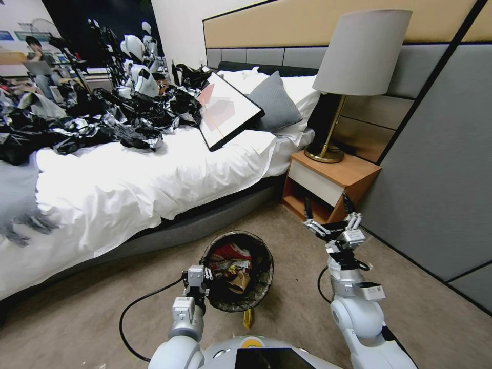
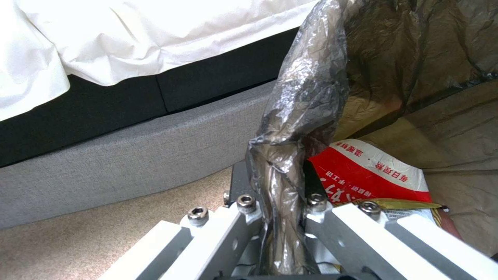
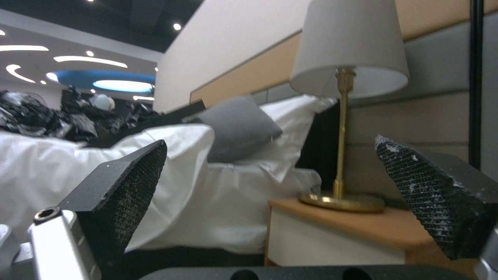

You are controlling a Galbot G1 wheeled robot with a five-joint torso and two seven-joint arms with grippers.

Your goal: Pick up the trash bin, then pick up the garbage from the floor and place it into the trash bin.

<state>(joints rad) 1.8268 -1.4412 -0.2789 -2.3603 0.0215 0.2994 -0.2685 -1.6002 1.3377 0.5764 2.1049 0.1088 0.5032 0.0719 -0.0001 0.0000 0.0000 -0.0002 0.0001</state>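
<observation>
The trash bin (image 1: 261,287), a round bucket lined with a black bag, hangs just above the carpet in front of me. My left gripper (image 1: 197,279) is shut on its near left rim. In the left wrist view the left gripper (image 2: 280,217) pinches the crinkled liner (image 2: 301,101) over the rim. Garbage lies inside the bin: a red-and-white wrapper (image 1: 230,252) (image 2: 363,175) and a brown piece (image 1: 239,281). A small yellow packet (image 1: 248,318) shows just below the bin. My right gripper (image 1: 328,207) (image 3: 275,171) is raised in front of the nightstand, open, with nothing between its pads (image 3: 130,186).
The bed (image 1: 154,184) with white sheets runs along the left, with black plastic sheets (image 1: 102,123) and a framed picture (image 1: 225,110) on top. A wooden nightstand (image 1: 333,184) with a lamp (image 1: 359,56) stands ahead on the right. A grey wall panel (image 1: 441,179) closes the right side.
</observation>
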